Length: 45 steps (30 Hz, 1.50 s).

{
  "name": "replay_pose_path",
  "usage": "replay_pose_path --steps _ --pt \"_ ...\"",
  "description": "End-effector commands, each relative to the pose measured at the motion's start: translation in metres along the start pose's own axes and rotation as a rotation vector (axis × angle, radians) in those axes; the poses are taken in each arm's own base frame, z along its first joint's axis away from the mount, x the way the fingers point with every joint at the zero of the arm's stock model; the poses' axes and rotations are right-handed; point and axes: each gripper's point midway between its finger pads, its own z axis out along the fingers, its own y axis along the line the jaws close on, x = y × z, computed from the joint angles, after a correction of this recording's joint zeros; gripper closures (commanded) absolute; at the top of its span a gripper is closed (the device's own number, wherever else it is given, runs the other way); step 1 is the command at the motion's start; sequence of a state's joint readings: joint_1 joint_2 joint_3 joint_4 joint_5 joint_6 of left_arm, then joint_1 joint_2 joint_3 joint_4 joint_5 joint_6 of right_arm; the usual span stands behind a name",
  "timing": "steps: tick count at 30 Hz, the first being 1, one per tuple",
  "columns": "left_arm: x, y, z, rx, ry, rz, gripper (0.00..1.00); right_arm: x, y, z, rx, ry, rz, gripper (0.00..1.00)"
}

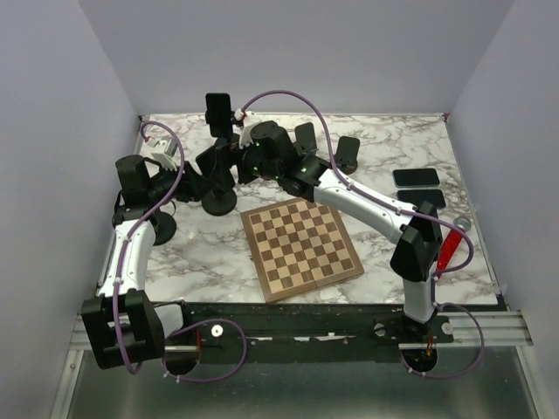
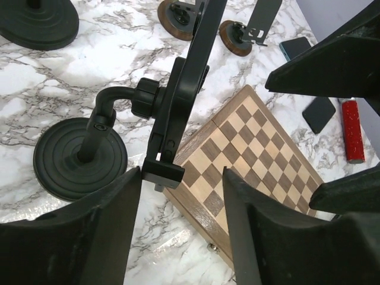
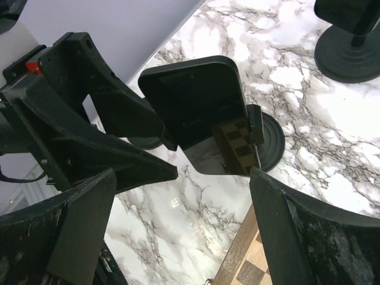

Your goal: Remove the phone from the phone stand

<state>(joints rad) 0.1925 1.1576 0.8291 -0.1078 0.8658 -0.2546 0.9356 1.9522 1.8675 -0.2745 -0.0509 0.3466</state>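
Note:
A black phone [image 3: 193, 104] sits tilted in the clamp of a black phone stand [image 2: 80, 157] with a round base, left of the chessboard; its screen reflects the board. In the top view the stand's base [image 1: 218, 202] shows, and the phone is mostly hidden between the two grippers. My left gripper [image 2: 181, 175] is open at the holder's left side, its jaws level with the clamp's lower foot and holding nothing. My right gripper [image 3: 183, 175] is open in front of the screen, apart from it. The grippers also show in the top view, left [image 1: 203, 175] and right [image 1: 249, 157].
A wooden chessboard [image 1: 301, 247] lies mid-table. Several other black stands stand along the back, one holding a phone [image 1: 218, 113]. Two phones [image 1: 416, 177] lie flat at the right, with a red tool [image 1: 450, 249] nearby. A further round base [image 1: 162, 229] sits left.

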Motion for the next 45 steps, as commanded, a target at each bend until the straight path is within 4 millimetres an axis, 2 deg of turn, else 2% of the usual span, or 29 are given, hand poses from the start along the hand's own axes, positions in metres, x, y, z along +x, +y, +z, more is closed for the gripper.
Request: replay_pose_path --steps 1,7,10,14,16,19,26,30,33,40,45 --pt "-0.013 0.008 -0.001 -0.029 -0.036 0.137 0.4 -0.012 0.007 0.002 -0.052 -0.024 0.002 0.0" --pt "-0.013 0.017 -0.003 -0.054 -0.039 0.182 0.48 -0.012 0.01 0.008 -0.089 -0.016 -0.019 0.0" --pt "-0.016 0.018 -0.002 -0.057 -0.052 0.196 0.48 -0.006 0.008 0.018 -0.09 0.008 -0.043 0.0" --pt "-0.018 0.015 0.001 -0.023 -0.056 0.208 0.49 -0.012 0.007 0.023 -0.081 -0.003 -0.046 0.0" --pt "-0.013 0.012 0.002 0.004 -0.052 0.207 0.5 -0.017 0.001 0.027 -0.034 -0.018 -0.015 0.0" --pt "-0.006 0.011 0.004 0.024 -0.038 0.19 0.52 -0.023 -0.024 0.035 0.115 -0.046 0.031 0.0" --pt "-0.009 0.01 0.002 0.021 -0.044 0.196 0.55 -0.026 -0.038 0.044 0.217 -0.071 -0.013 0.0" --pt "-0.006 0.01 0.003 0.018 -0.033 0.181 0.53 -0.026 -0.032 0.047 0.215 -0.075 -0.049 0.0" --pt "-0.004 0.011 0.003 0.007 -0.02 0.173 0.48 -0.024 -0.021 0.05 0.199 -0.081 -0.084 0.0" --pt "-0.006 0.012 -0.003 -0.041 -0.032 0.192 0.48 -0.018 -0.001 0.054 0.173 -0.086 -0.116 0.0" --pt "-0.008 0.014 -0.008 -0.084 -0.045 0.202 0.49 -0.015 -0.006 0.06 0.227 -0.086 -0.131 0.0"
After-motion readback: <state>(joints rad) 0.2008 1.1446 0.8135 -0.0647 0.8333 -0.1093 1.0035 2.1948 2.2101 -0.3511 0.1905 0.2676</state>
